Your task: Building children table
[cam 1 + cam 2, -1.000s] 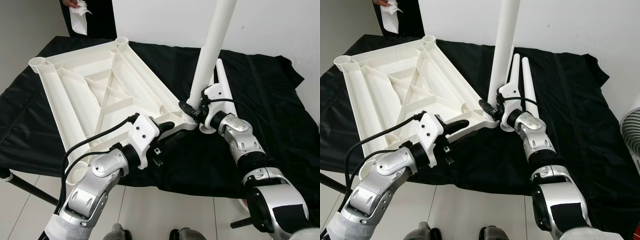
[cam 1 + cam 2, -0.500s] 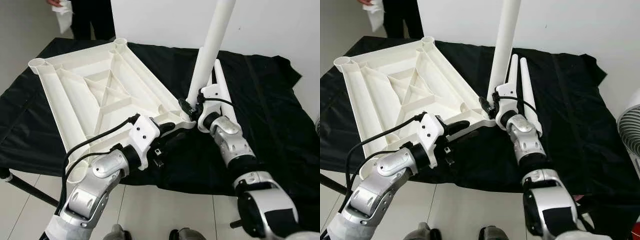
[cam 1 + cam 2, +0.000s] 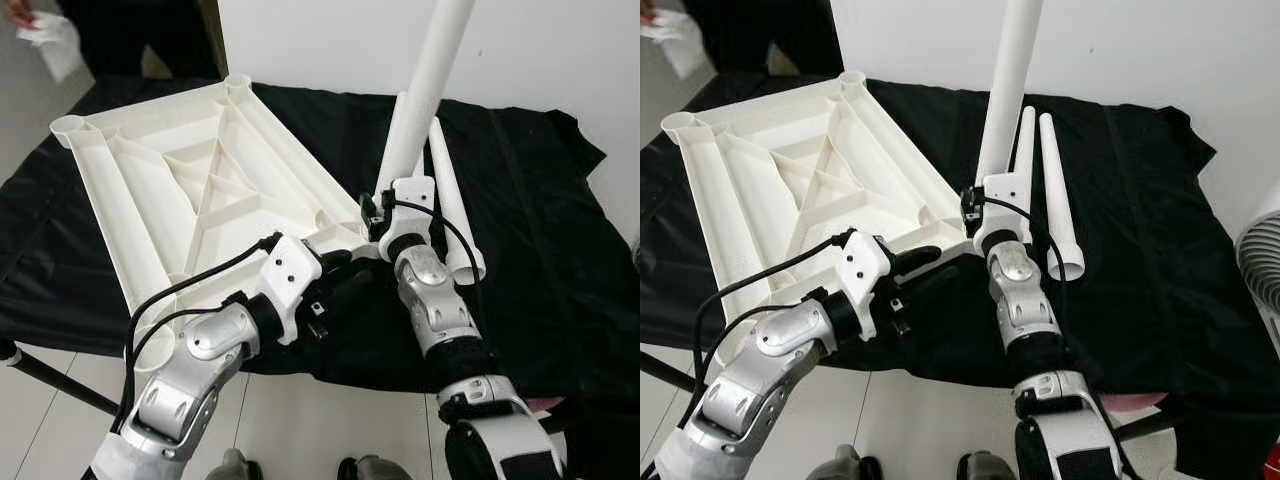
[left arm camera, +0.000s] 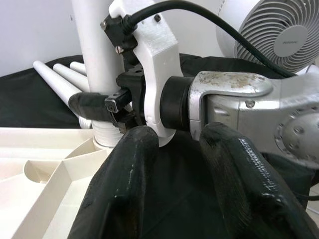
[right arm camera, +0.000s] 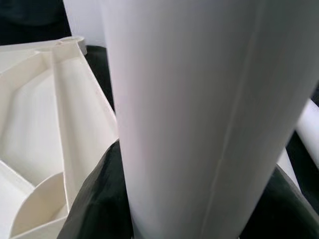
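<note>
White children's table top (image 3: 190, 190) lies upside down on a black cloth (image 3: 540, 230), ribs up; a white leg (image 3: 425, 90) stands upright in its near right corner socket, with the right claw (image 3: 372, 212) clamped on the leg's base, black fingers (image 5: 94, 199) wrapped either side. Left claw (image 3: 335, 268) sits at the table top's near edge beside that corner, fingers (image 4: 124, 189) apart, seemingly gripping nothing, though contact with the edge is hard to tell. Three spare legs (image 3: 450, 200) lie on the cloth just right of the standing leg.
</note>
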Robot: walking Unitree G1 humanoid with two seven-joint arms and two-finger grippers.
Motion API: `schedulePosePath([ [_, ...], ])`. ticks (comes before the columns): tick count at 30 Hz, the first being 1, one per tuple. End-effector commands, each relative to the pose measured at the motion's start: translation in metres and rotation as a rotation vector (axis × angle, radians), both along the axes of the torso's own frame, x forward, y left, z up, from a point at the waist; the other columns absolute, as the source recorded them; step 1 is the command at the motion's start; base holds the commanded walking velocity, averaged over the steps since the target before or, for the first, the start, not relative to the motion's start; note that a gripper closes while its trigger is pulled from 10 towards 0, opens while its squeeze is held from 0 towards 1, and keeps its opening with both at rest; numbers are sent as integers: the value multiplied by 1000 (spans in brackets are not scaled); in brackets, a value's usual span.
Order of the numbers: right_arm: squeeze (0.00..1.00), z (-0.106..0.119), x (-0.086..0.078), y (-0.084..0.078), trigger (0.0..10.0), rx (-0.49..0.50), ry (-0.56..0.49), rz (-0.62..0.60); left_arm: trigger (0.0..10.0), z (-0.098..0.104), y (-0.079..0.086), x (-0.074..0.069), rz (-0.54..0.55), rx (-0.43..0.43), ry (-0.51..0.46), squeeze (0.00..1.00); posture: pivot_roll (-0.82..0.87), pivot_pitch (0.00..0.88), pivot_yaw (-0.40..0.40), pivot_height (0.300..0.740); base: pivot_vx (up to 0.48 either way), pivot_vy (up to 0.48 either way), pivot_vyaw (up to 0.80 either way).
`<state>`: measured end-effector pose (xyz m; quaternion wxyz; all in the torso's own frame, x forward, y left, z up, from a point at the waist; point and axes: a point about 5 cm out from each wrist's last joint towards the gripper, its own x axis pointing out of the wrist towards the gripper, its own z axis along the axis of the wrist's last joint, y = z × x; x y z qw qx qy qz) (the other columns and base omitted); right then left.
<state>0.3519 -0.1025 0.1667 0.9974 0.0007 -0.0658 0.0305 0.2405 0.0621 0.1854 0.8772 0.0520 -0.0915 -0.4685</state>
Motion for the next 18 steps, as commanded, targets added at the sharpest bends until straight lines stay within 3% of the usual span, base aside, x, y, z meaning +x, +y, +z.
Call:
schedulePosePath([
  [1,0,-19,-10,-5,10000,31,82,-117,10000,0,-1,-4,-7,-1,-10,0,-49,87,-6,740,0,0,0],
  [9,0,-16,-24,-3,10000,90,61,-226,10000,-1,-2,-6,-15,1,-6,0,-44,78,-6,740,0,0,0],
  [18,0,-15,-27,-2,10000,91,73,-239,10000,-1,-2,-6,-26,7,-4,0,-46,74,0,740,0,0,0],
])
